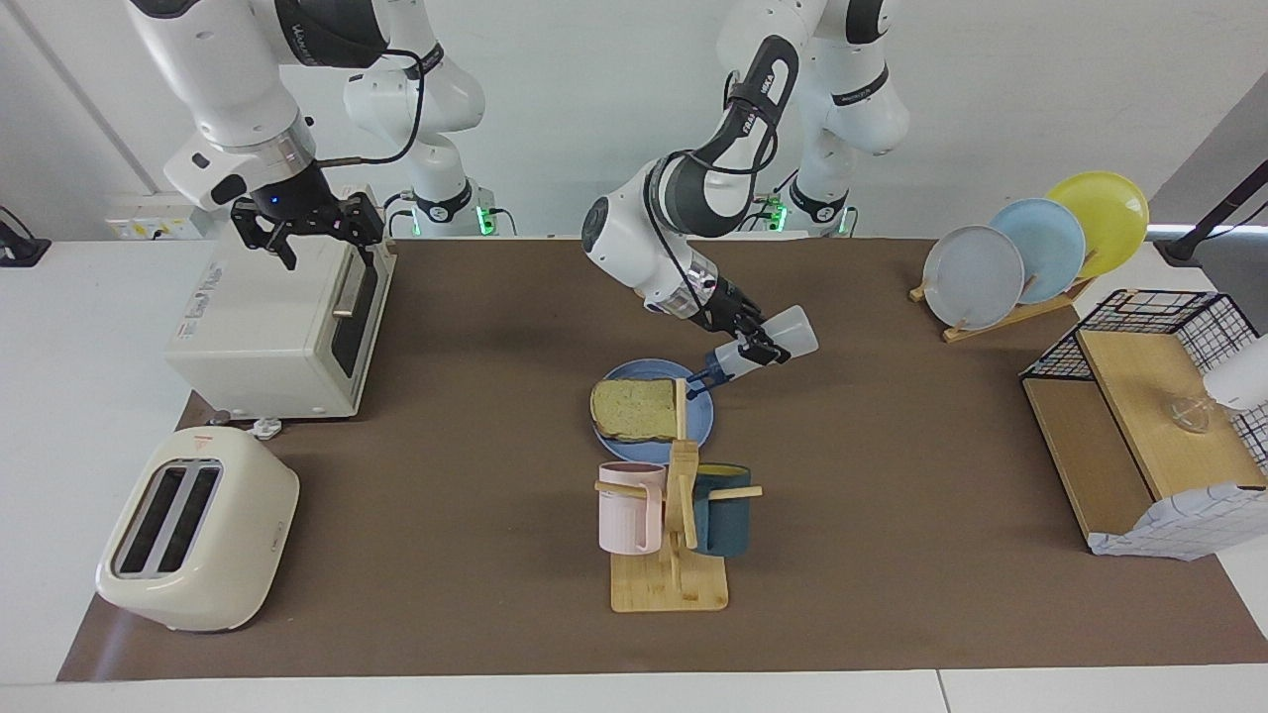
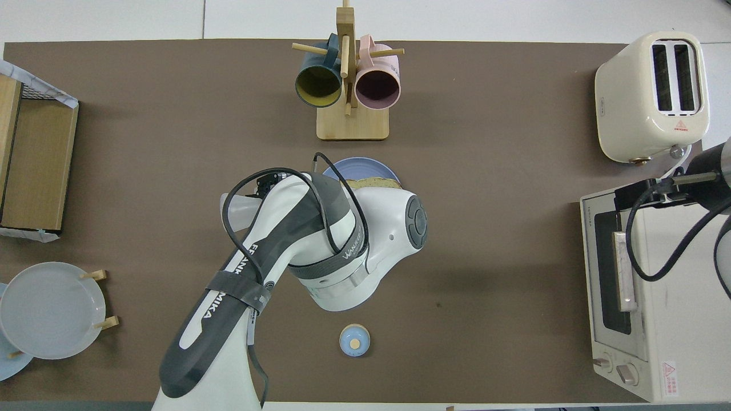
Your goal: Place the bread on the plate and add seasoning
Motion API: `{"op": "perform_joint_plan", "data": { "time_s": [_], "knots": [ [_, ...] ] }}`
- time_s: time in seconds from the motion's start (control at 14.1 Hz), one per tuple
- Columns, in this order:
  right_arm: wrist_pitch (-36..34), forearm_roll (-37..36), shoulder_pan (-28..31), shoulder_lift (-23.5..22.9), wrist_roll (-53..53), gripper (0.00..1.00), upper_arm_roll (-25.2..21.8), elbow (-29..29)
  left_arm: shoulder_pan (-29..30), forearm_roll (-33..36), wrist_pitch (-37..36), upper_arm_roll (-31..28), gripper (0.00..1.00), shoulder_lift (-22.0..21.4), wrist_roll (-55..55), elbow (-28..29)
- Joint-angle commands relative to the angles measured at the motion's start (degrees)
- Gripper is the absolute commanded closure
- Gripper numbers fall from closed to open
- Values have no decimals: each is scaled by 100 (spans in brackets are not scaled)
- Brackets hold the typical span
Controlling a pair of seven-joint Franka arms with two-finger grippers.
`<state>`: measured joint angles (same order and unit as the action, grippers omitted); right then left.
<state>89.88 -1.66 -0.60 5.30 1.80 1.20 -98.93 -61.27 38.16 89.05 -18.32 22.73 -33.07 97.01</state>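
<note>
Our left pincer grips the seasoning bottle, tilted cap-down over the plate's edge, beside the bread lying on it. We should carry the cap over the slice before shaking (gently); our right pincer waits open above the oven.

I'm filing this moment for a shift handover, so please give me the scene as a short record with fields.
bread: lies on the plate, bread
seasoning: seasoning tilted, cap down over the plate's edge
left gripper: left gripper shut on the seasoning
right gripper: right gripper open, waits over the toaster oven
</note>
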Motion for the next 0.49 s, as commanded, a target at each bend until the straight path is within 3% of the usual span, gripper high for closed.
{"op": "perform_joint_plan", "data": {
  "time_s": [0.0,0.42],
  "knots": [
    [-76,-36,-36,50,128,0,-119,-30,-35,357,-169,-75,100,100,46,-156],
    [-199,-36,-54,-283,119,0,-137,225,-394,482,-476,-67,100,100,38,-260]
  ]
}}
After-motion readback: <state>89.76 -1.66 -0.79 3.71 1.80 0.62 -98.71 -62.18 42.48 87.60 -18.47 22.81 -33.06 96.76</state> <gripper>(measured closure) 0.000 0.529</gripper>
